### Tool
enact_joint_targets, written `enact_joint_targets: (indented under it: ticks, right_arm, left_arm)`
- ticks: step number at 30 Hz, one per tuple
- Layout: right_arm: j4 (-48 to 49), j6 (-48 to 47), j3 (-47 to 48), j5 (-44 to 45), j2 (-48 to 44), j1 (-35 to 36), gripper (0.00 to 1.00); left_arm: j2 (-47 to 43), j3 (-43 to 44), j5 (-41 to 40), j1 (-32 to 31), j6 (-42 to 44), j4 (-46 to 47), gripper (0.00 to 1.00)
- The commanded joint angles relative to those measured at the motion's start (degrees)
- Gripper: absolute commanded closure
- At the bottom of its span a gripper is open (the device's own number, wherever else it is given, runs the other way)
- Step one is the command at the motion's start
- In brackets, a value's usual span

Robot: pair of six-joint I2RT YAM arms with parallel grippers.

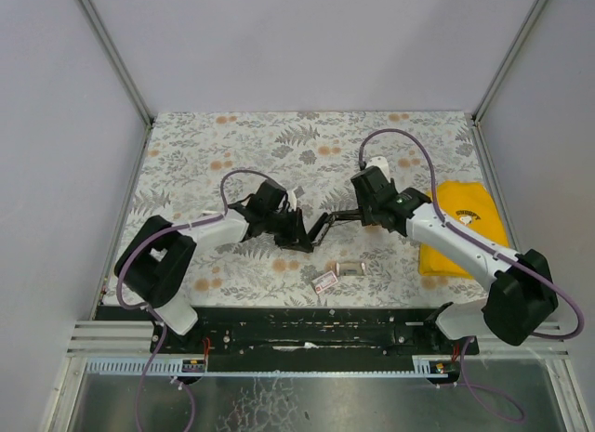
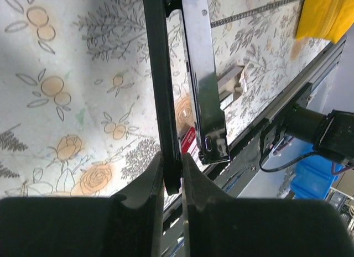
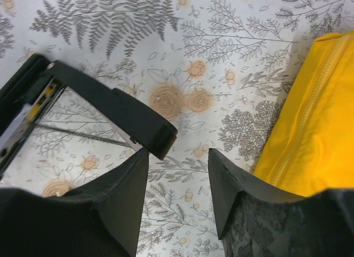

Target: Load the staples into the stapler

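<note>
The stapler is in the middle of the table, between the two arms. It is swung open, so its two long arms stand apart.

From above, the left gripper sits at one end of the stapler and the right gripper at the other end. This view is too small to tell how each gripper stands.

The left wrist view shows it up close. The left gripper is squeezed tight on the thin black arm of the stapler. The shiny arm hangs free beside it. A thin spring runs off near the top.

The right wrist view shows the right gripper partly open and holding nothing. The round black tip of the stapler is just by the tip of one finger. I cannot tell if they touch.

A yellow cloth lies on the right side of the table, and the right wrist view shows its zip.

Only the top view shows clearly a small red and white box and silver staples beside it, nearer the arm bases than the stapler. The left wrist view shows just a bit of the box behind the stapler.
</note>
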Motion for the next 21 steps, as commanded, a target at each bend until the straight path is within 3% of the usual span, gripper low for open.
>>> enact_joint_targets:
  ticks: [1, 14, 21]
  right_arm:
    - [4.8, -1.7, -1.0, -1.5, 2.3, -3.3, 0.45]
    - [12.7, -3.8, 1.3, -8.8, 14.8, -8.7, 0.45]
    - [14.5, -4.7, 4.2, -13.7, 20.5, -10.3, 0.44]
  left_arm:
    - [-3.2, -2.6, 7.7, -0.3, 3.2, -6.7, 1.0]
    - [-9.1, -4.9, 12.6, -0.3, 6.7, -10.8, 1.0]
    - [-11.3, -7.7, 15.6, 0.4, 4.0, -6.7, 1.0]
